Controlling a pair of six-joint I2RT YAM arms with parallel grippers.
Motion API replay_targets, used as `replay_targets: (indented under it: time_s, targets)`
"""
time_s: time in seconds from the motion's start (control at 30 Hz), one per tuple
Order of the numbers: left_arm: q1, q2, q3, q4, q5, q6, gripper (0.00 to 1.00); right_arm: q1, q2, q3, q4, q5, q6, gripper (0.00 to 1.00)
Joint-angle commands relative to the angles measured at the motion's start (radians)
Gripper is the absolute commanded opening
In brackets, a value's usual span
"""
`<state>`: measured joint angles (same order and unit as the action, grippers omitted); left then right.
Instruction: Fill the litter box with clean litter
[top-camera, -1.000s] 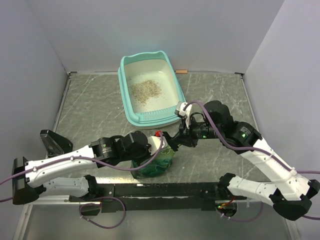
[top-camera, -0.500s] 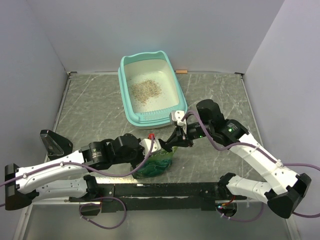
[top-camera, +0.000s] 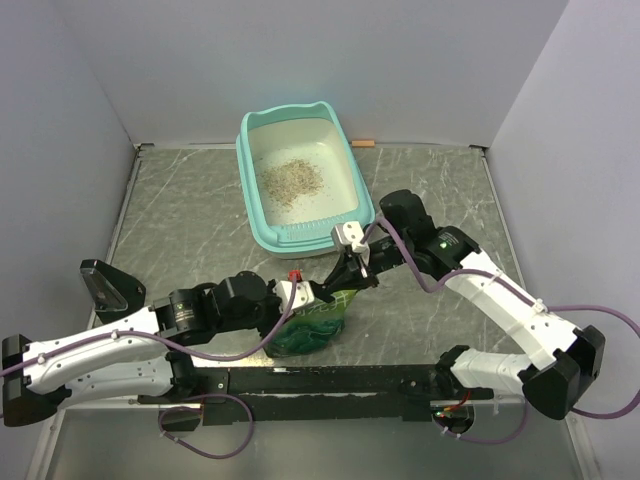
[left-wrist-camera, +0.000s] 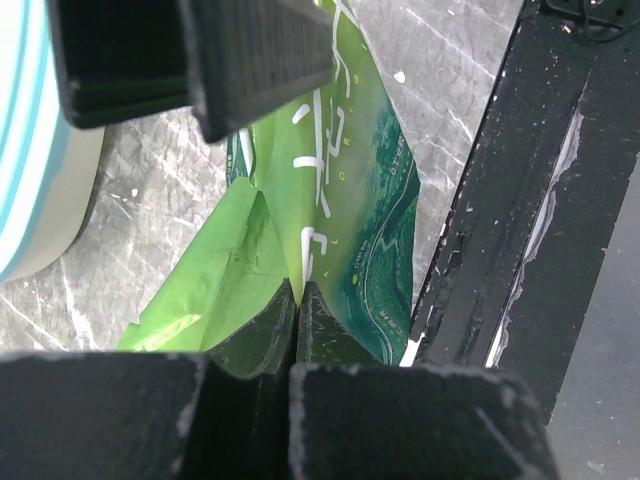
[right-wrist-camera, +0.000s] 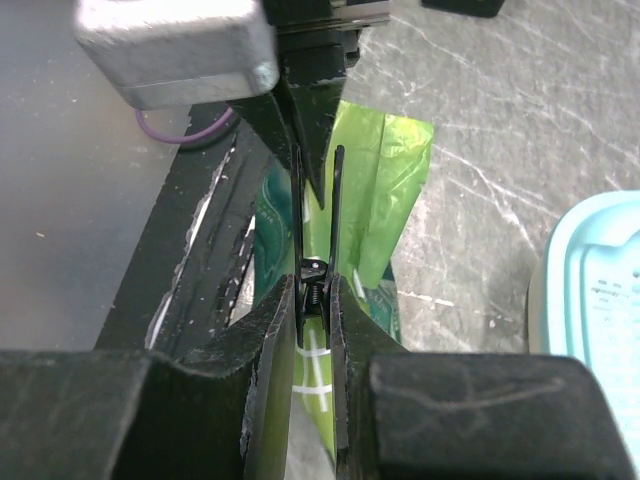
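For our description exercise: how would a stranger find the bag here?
Start at the large turquoise plastic litter box at the back of the grey marbled table. On its near side stands a glossy green printed bag, the only soft, bright-green thing.

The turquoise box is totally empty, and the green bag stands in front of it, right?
Not empty: the top view shows a patch of litter in the middle of the litter box. The green bag does stand just in front of it.
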<state>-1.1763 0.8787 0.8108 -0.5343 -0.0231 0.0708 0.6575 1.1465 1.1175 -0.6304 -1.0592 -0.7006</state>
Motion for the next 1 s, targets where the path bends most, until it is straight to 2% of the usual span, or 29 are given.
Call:
replay_targets:
  time_s: [0.0, 0.33, 0.5, 0.77, 0.8, 0.97]
  targets:
    - [0.001, -0.056, -0.013, 0.059, 0.026, -0.003, 0.01, -0.004, 0.027, 0.062, -0.019, -0.056, -0.083, 0.0]
    - [0.001, -0.053, -0.007, 0.063, -0.031, -0.017, 0.01, 0.025, 0.045, 0.05, -0.117, 0.059, -0.115, 0.0]
    - [0.0, -0.052, -0.005, 0.065, -0.046, -0.025, 0.01, 0.085, 0.094, 0.076, -0.215, 0.208, -0.134, 0.0]
    - [0.001, -0.056, -0.01, 0.069, -0.051, -0.034, 0.01, 0.148, 0.105, 0.111, -0.284, 0.367, -0.134, 0.0]
    - [0.0, -0.058, -0.01, 0.069, -0.051, -0.034, 0.01, 0.16, 0.104, 0.117, -0.293, 0.422, -0.128, 0.0]
    - [0.001, -0.064, -0.01, 0.069, -0.052, -0.035, 0.01, 0.194, 0.139, 0.198, -0.413, 0.539, -0.125, 0.0]
